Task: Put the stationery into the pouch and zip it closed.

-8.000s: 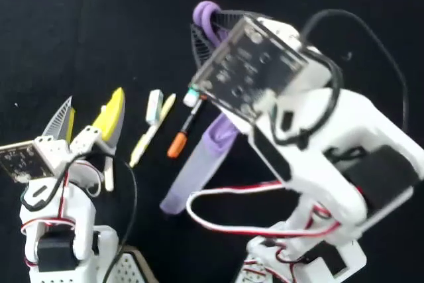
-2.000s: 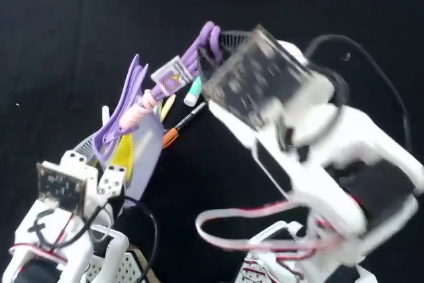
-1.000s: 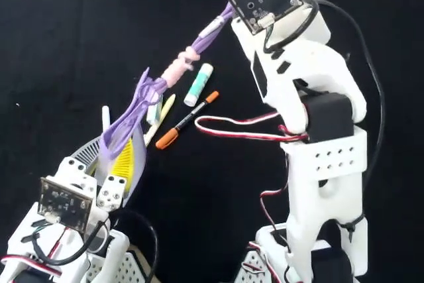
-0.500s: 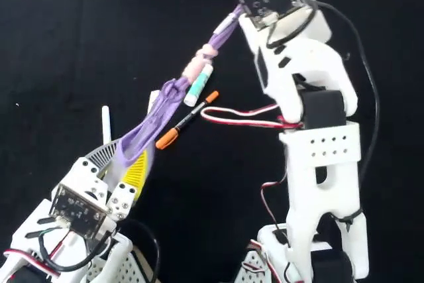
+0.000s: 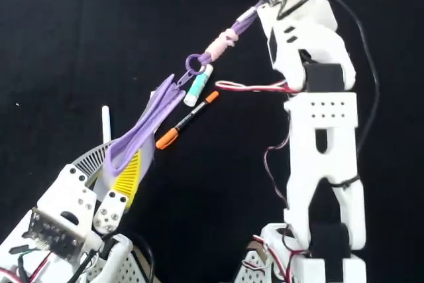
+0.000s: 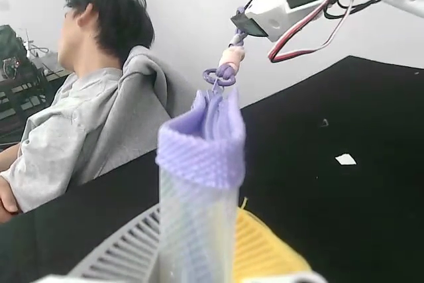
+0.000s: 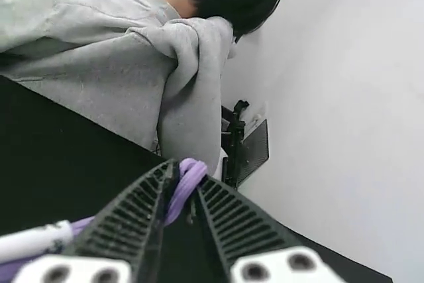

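Marker (image 5: 186, 120) and glue stick (image 5: 197, 87) beside pouch (image 5: 142, 127)

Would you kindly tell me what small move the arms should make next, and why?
Probably open the right gripper to let go of the cord: the pouch hangs stretched between the left gripper and right gripper, while the pen and glue stick lie outside it.

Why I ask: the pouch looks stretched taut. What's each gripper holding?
Left gripper: shut on the pouch.
Right gripper: shut on the pouch's purple cord.
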You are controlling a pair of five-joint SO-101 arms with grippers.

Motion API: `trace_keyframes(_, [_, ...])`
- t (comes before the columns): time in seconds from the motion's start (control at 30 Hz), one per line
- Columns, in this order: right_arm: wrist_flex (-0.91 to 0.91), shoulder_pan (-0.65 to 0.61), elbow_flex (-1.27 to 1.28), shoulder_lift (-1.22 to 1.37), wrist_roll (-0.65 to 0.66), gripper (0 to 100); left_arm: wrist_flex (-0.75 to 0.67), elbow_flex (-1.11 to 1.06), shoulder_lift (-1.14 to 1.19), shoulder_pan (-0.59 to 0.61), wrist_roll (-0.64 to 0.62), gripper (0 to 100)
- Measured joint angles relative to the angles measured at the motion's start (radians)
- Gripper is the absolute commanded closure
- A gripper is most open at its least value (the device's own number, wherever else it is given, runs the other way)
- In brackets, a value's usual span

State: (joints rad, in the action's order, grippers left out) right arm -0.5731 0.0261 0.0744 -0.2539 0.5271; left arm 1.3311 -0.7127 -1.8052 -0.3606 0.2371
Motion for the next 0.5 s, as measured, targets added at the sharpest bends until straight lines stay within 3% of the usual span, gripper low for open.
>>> trace_keyframes(0.33, [-0.127,-0.011,-0.066,-0.074,0.0,97.0,-0.014,-0.005,-0.002,0.0,0.0,97])
trace_keyframes(0.5, [-0.222,-0.061,-0.069,-0.183,0.002,78.3,-0.078,-0.089,-0.017,0.0,0.0,97])
